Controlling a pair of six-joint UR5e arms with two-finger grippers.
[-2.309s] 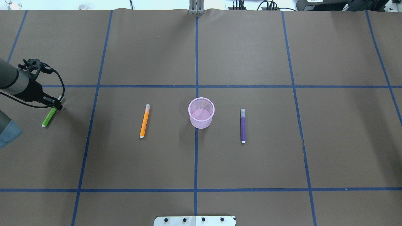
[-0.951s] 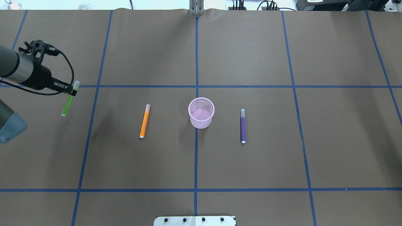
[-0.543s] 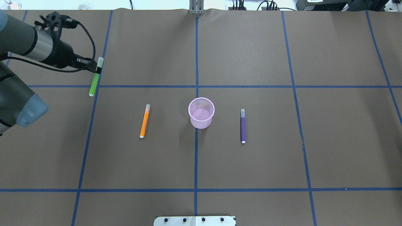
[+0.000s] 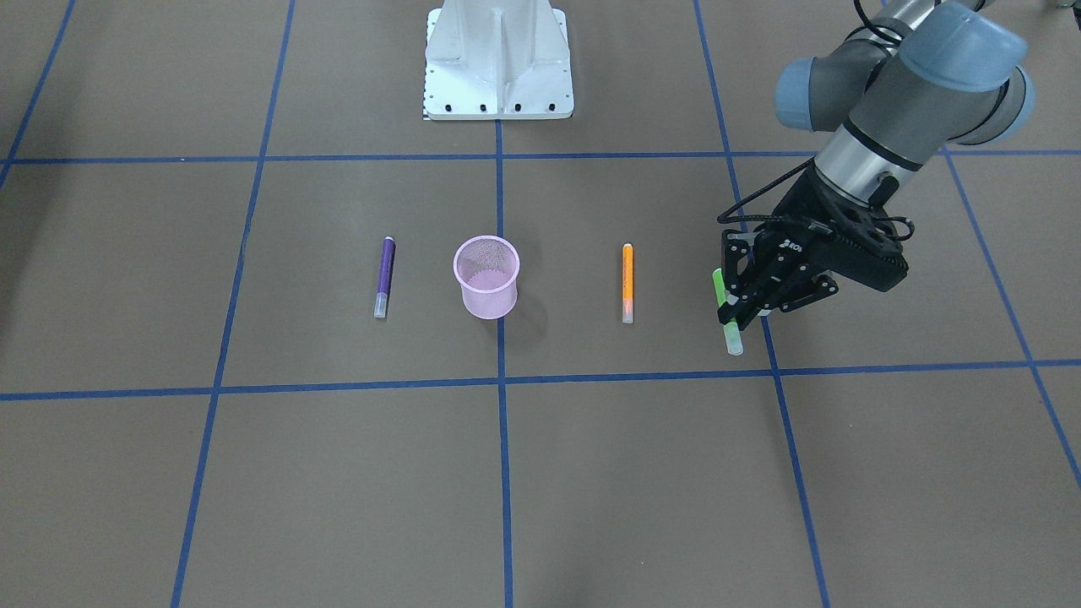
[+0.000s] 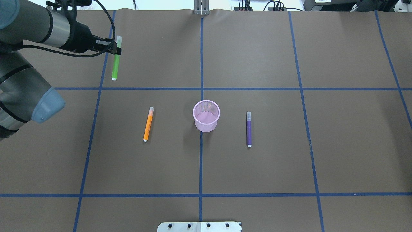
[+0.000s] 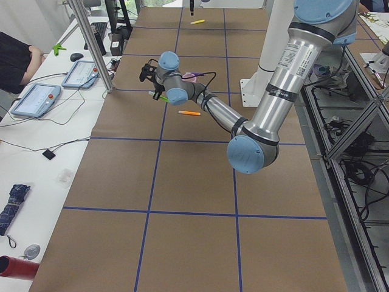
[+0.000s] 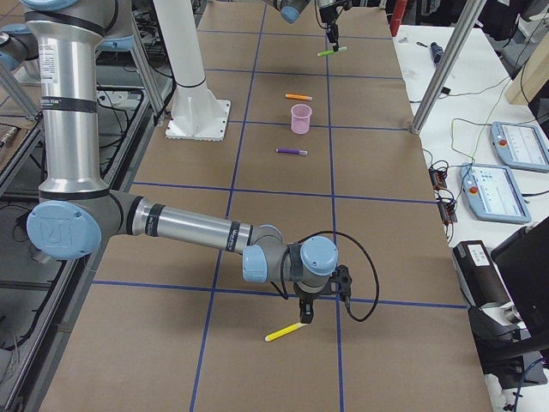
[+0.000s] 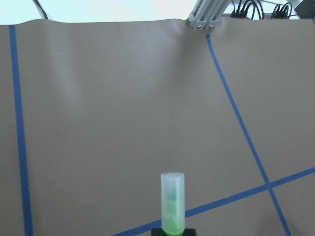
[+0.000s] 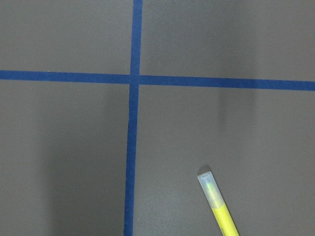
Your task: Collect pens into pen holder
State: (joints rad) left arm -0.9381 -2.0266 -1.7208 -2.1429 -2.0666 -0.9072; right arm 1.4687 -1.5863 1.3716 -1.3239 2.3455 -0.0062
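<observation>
My left gripper [image 5: 114, 51] is shut on the bright green pen [image 5: 115, 66], near its pale cap end, and holds it above the table at the far left. The same gripper [image 4: 733, 319] and green pen [image 4: 720, 291] show in the front view; the cap [image 8: 173, 196] fills the left wrist view's bottom. The pink mesh pen holder [image 5: 206, 116] stands upright mid-table. The orange pen [image 5: 148, 124] lies left of it, the purple pen [image 5: 248, 129] right of it. My right gripper [image 7: 302, 311] shows only in the two side views; I cannot tell if it is open or shut.
A yellow pen [image 9: 219, 209] lies on the table by the right gripper, also in the right side view [image 7: 286, 331]. The robot's base plate [image 5: 199, 226] is at the near edge, a metal post [image 5: 201, 8] at the far edge. Tablets lie on side tables [image 7: 515, 146].
My left gripper has lifted the green pen off the table and carried it toward the far edge and rightward. The holder and the orange and purple pens have not moved.
</observation>
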